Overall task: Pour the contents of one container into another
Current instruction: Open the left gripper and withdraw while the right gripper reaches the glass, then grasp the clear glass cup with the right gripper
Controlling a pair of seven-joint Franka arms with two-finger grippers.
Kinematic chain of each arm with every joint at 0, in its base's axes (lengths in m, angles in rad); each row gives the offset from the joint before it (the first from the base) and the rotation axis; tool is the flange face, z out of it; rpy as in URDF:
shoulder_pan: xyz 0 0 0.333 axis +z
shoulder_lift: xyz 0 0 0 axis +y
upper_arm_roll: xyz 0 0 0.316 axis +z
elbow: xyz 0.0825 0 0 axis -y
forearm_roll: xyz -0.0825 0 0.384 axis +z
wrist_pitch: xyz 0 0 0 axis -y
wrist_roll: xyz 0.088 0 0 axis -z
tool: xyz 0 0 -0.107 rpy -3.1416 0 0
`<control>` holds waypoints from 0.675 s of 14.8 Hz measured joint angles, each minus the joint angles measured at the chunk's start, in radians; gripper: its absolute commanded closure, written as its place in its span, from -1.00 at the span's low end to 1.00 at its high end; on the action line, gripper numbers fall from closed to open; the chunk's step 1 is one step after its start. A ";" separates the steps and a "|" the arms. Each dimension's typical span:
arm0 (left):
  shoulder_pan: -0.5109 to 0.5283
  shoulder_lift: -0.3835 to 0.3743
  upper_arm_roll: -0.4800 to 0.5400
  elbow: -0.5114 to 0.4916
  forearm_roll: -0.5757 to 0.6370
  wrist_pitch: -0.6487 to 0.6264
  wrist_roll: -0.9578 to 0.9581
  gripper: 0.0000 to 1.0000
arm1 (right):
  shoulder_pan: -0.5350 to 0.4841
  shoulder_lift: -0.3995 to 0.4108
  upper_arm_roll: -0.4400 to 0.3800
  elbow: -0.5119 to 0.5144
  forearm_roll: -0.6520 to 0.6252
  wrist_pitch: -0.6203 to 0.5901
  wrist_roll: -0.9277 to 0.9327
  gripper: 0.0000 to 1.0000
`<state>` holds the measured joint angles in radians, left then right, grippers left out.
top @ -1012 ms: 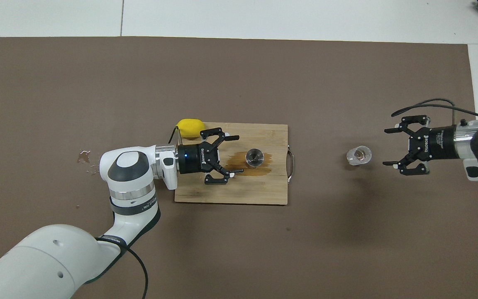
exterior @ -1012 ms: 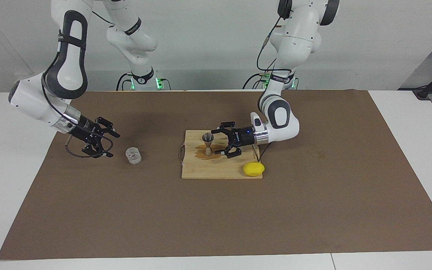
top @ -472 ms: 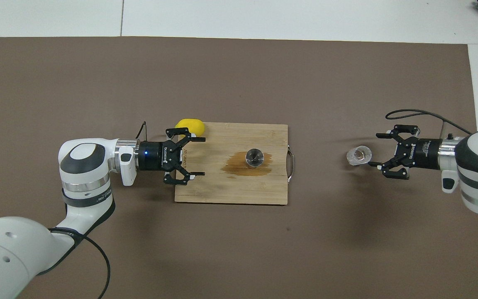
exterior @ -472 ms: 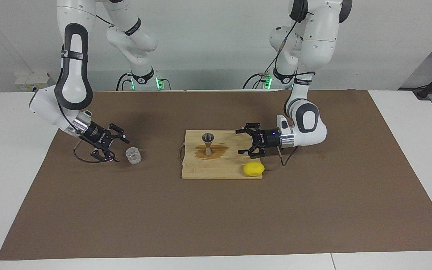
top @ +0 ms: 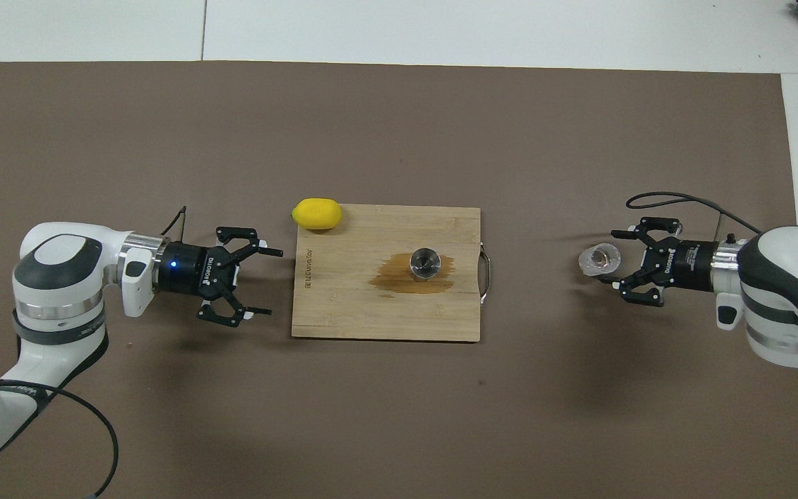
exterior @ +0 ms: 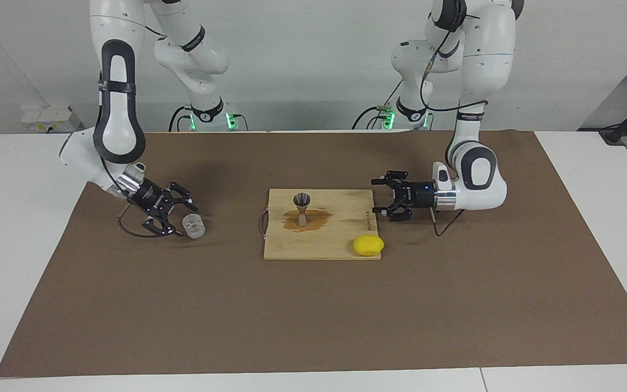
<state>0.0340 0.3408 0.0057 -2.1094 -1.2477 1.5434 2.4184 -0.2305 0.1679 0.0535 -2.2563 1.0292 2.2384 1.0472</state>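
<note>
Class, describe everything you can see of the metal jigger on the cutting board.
The jigger is small, silvery-grey metal, hourglass-shaped: two cones joined at a narrow waist. It stands upright with its open cup facing up, near the middle of the wooden cutting board, in a brown wet stain. Its contents cannot be made out. Nothing touches it but the board; both grippers are well clear of it.

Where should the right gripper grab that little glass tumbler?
Grip the glass tumbler across its short round wall, coming in at a downward slant from the right arm's end of the table, where the open right gripper is. It stands upright on the mat, mouth up.
</note>
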 measured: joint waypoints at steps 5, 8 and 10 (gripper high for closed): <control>0.133 -0.011 0.003 0.107 0.307 -0.065 0.000 -1.00 | 0.009 0.012 0.000 -0.012 0.032 0.035 -0.018 -0.77; 0.154 -0.011 0.004 0.193 0.498 -0.092 0.000 -1.00 | 0.017 0.036 0.000 -0.023 0.088 0.042 -0.108 -0.70; 0.157 -0.012 0.004 0.238 0.591 -0.113 0.000 -1.00 | 0.016 0.059 0.000 -0.024 0.103 0.042 -0.147 -0.68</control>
<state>0.1909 0.3293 0.0093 -1.8711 -0.6571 1.4304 2.4184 -0.2150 0.2273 0.0536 -2.2804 1.1325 2.2807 0.9000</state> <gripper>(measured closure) 0.000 0.132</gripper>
